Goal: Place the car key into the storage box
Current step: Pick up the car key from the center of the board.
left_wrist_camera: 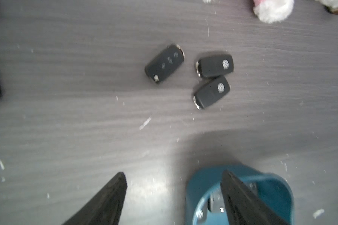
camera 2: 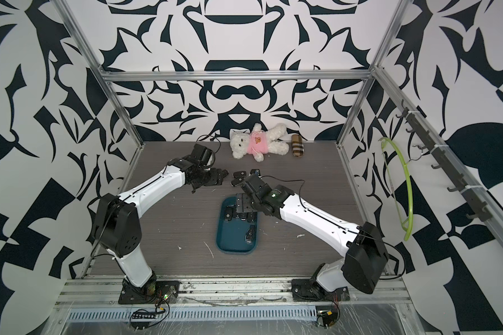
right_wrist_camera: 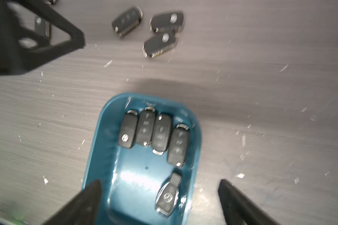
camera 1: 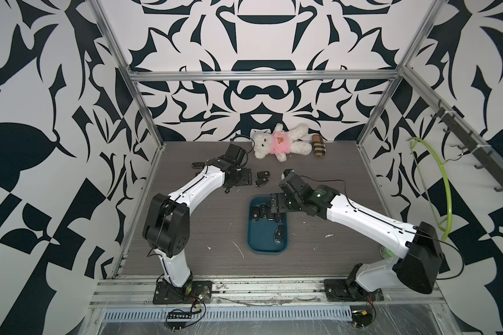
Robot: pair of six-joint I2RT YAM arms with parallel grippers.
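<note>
The teal storage box (camera 1: 260, 239) lies mid-table. Inside it several black key fobs (right_wrist_camera: 154, 132) lie side by side in a row. A silver-edged car key (right_wrist_camera: 167, 196) lies alone nearer the other end. My right gripper (right_wrist_camera: 160, 182) hangs over the box, open and holding nothing, and the silver-edged key lies below the gap between its fingers. Three loose black key fobs (left_wrist_camera: 212, 91) lie on the table beyond the box. My left gripper (left_wrist_camera: 173, 172) hovers next to them, open and empty. A corner of the box (left_wrist_camera: 201, 187) shows behind one of its fingers (left_wrist_camera: 236, 194).
A white teddy bear in a pink shirt (camera 1: 276, 142) and a brown plaid pouch (camera 1: 318, 146) lie at the back edge. Another black key fob (camera 1: 197, 165) sits far left behind the left arm. A green hanger (camera 1: 445, 185) hangs on the right wall.
</note>
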